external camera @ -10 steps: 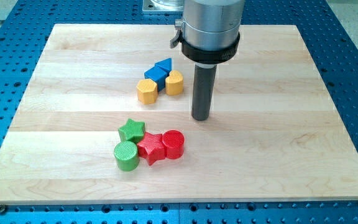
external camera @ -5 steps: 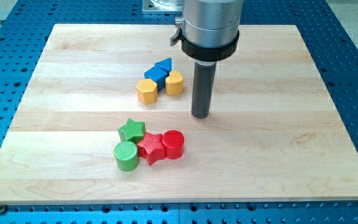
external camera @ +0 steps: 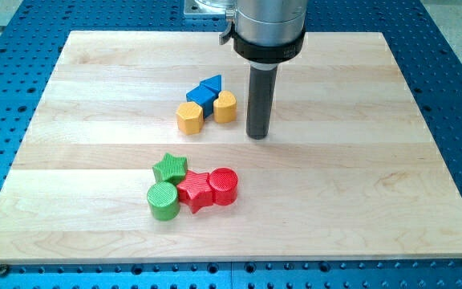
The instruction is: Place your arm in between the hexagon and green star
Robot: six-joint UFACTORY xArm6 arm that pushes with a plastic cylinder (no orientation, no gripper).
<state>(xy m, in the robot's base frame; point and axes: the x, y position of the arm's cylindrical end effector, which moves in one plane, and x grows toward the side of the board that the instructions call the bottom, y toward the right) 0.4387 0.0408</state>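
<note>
The yellow hexagon [external camera: 189, 117] lies left of centre on the wooden board. The green star [external camera: 170, 168] lies below it, toward the view's bottom, with a bare strip of board between them. My tip [external camera: 256, 135] rests on the board to the right of both, roughly level with the lower edge of the hexagon and about a block's width right of the yellow rounded block [external camera: 224, 106]. It touches no block.
A blue cube [external camera: 200, 98] and a blue triangle [external camera: 211, 83] sit just above the yellow blocks. A green cylinder [external camera: 163, 201], a red star [external camera: 195, 190] and a red cylinder [external camera: 223, 186] cluster with the green star. The board's edge [external camera: 231, 258] borders a blue perforated table.
My tip has slid a little toward the view's top and slightly left, from beside the gap's level to nearer the yellow blocks. No block has moved.
</note>
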